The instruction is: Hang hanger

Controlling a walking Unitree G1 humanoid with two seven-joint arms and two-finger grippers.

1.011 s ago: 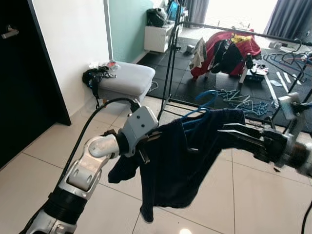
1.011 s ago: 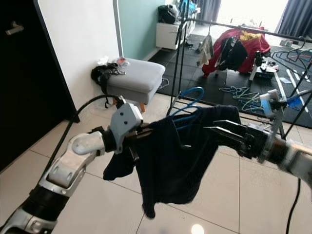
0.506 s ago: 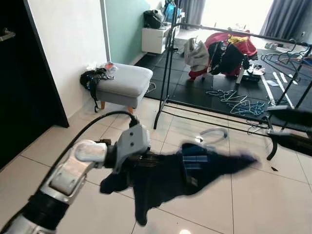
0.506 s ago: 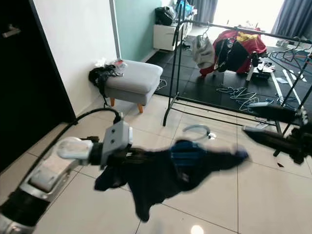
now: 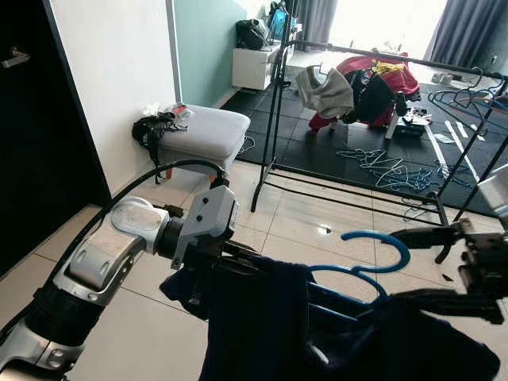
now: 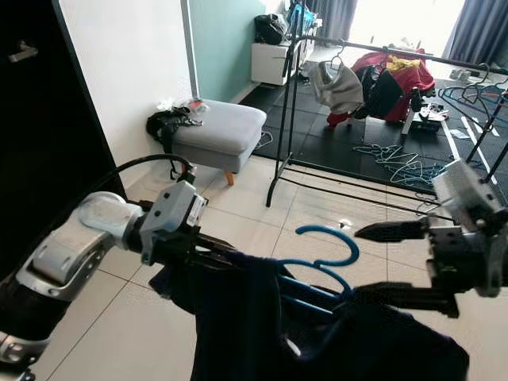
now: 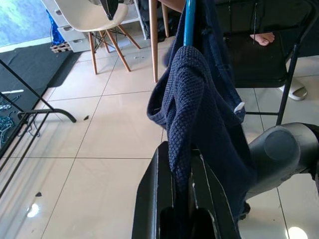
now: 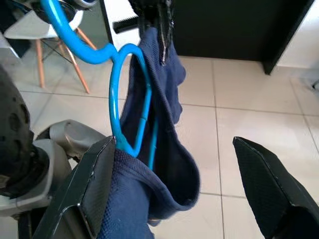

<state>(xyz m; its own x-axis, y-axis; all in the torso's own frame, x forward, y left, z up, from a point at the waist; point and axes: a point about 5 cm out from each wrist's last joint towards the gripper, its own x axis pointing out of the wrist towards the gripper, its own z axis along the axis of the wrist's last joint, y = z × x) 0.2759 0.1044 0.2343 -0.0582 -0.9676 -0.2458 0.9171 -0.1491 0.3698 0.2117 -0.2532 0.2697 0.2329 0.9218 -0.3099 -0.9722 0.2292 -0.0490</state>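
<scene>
2 grippers reach over the tiled floor (image 5: 333, 214) in front of the robot, with a dark blue knitted garment (image 5: 262, 325) slung between them on a bright blue hanger (image 5: 373, 262). The left gripper (image 5: 238, 260) is clamped on one end of the garment; in its wrist view the 2 black fingers (image 7: 154, 199) are pressed together on a fold of the knit, and the blue hanger bar rises above that fold. The right gripper (image 6: 397, 262) has its fingers spread wide apart, 1 finger above the garment and 1 lying against the cloth near the hanger's neck; its wrist view shows the garment lying against 1 finger (image 8: 94, 184) while the other finger (image 8: 269, 184) stands free over the floor. The hanger's hook (image 6: 329, 242) curls up and sits in the gap between the 2 arms, just beside the upper right finger. Well beyond them stands a black clothes rail (image 5: 357, 51) with a grey garment (image 5: 321, 87) hanging on it and red and dark clothes (image 5: 381, 79) heaped behind it, and a heap of blue hangers (image 5: 397, 167) lies on the dark mat under it. A grey footstool (image 5: 198, 131) stands by the white wall on the left, near a black door (image 5: 40, 143)
</scene>
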